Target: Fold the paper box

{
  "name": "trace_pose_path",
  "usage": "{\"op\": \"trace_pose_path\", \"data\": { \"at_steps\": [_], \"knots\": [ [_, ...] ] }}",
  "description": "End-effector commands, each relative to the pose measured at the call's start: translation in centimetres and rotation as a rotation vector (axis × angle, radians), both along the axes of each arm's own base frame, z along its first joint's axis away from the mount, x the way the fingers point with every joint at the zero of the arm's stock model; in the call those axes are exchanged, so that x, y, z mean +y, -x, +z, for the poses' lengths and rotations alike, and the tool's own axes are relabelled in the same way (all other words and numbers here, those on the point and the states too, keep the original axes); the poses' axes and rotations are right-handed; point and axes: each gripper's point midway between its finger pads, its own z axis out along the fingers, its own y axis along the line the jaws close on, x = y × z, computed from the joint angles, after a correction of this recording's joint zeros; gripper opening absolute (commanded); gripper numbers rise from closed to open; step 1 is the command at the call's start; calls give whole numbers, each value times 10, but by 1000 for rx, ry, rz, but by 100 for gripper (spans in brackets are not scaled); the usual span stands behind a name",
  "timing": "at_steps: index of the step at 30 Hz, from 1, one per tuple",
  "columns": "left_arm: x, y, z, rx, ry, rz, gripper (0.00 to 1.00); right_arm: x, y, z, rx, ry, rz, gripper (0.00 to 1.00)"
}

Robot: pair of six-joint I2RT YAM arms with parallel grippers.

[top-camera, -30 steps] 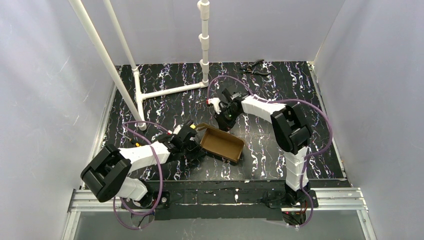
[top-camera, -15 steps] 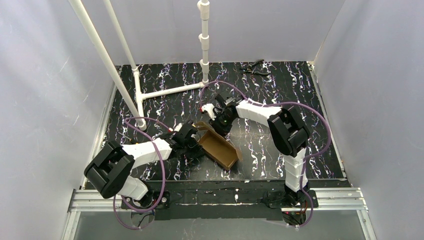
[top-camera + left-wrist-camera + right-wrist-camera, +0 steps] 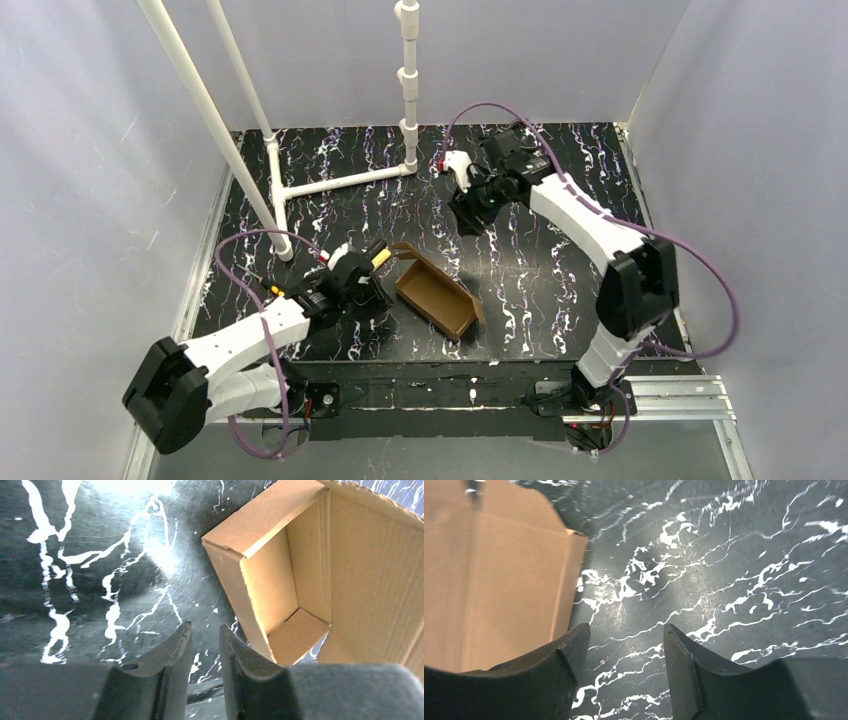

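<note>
The left arm stretches low over the table (image 3: 560, 260), the left gripper (image 3: 368, 285) just beside the open-topped box (image 3: 436, 296) resting there, jaws a narrow slit apart, empty; the right arm reaches toward the far side, the right gripper (image 3: 468, 212) well apart from the box, jaws wide, empty.
</note>
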Motion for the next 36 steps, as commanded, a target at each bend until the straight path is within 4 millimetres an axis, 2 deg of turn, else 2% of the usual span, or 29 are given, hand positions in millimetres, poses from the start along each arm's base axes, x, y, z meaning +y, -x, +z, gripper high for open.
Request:
{"op": "trace_pose_path", "data": {
  "at_steps": [1,6,10,12,17,22,30,32,36],
  "knots": [
    [37,18,-5,-43,-174,-111,32,1,38,55,-49,-105,123,68],
    [42,20,19,-168,-233,-294,60,-18,68,79,-115,-184,193,86],
    [46,14,37,-257,-313,-425,79,-42,80,80,-129,-249,180,98],
    [46,8,45,-302,-360,-494,85,-52,88,80,-126,-292,183,98],
    [54,-13,60,-361,-548,-657,90,-75,92,75,-149,-345,118,98],
    [62,-38,58,-378,-696,-784,92,-87,93,58,-135,-356,64,98],
    [56,-65,42,-353,-566,-779,91,-95,87,43,-125,-354,20,98],
    [51,-67,40,-353,-511,-778,91,-96,86,39,-124,-356,17,98],
    [54,-69,33,-314,-489,-768,91,-96,85,34,-110,-361,14,98]
  ]
}}
